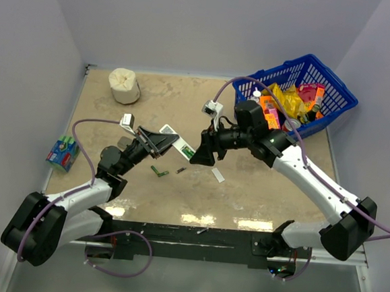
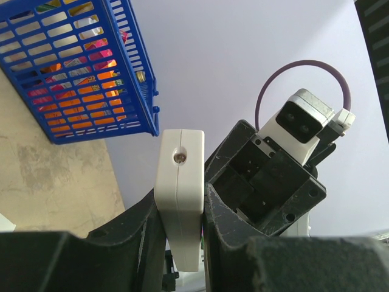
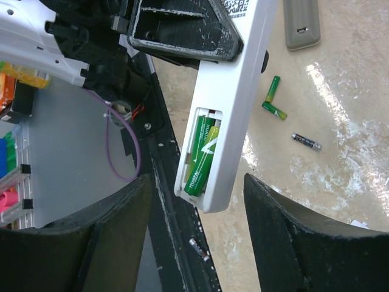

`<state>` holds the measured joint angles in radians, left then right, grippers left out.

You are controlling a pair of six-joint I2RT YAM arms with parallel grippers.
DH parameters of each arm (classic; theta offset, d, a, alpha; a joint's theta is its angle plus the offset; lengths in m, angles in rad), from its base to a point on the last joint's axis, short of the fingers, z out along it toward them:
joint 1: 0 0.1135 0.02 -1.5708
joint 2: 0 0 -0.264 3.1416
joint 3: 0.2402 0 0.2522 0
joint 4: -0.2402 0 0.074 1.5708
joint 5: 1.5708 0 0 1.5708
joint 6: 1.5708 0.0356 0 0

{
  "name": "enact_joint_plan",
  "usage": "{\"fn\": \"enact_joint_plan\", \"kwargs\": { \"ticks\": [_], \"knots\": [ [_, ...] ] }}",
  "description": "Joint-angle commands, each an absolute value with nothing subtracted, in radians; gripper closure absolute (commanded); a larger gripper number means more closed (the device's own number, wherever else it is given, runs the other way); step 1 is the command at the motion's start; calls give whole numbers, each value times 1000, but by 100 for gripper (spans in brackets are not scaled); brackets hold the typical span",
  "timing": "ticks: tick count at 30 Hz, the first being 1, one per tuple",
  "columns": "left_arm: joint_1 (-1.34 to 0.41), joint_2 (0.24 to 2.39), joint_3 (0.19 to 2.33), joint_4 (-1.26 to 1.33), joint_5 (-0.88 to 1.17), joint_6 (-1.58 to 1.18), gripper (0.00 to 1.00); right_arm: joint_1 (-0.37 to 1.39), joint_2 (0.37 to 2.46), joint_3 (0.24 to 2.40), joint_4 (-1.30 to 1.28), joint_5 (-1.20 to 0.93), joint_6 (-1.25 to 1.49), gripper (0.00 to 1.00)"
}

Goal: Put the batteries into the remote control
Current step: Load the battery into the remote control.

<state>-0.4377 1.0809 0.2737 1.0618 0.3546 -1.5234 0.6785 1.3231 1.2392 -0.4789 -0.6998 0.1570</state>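
Left hand (image 2: 180, 210): I'm clenched on the remote control (image 2: 179, 182), holding it off the worktop (image 3: 340, 91).
Right hand (image 3: 197, 213): released, my fingers flanking the remote's open end without touching it.
Batteries (image 3: 199, 155): two green ones sit in the compartment.
Loose batteries (image 3: 271, 90): on the worktop below.

White remote control (image 3: 236, 106), green batteries (image 3: 199, 159), blue basket (image 1: 335, 80), mottled beige table (image 1: 185, 98)

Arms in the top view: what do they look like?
The left arm and right arm match: white shells, black joints, a looping purple cable. The left gripper and right gripper are black and wedge-shaped, each with a small white wrist camera.
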Motion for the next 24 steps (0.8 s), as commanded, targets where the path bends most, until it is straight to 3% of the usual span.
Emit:
{"fn": "enact_joint_plan", "kwargs": {
  "ticks": [1,24],
  "knots": [
    [-431,1072,308,1140,345,-1505,100,673,1298,1276,-476,-706,150,34],
    [-426,1040,308,1143,345,-1500,100,629,1261,1172,-357,-787,229,50]
  ]
}}
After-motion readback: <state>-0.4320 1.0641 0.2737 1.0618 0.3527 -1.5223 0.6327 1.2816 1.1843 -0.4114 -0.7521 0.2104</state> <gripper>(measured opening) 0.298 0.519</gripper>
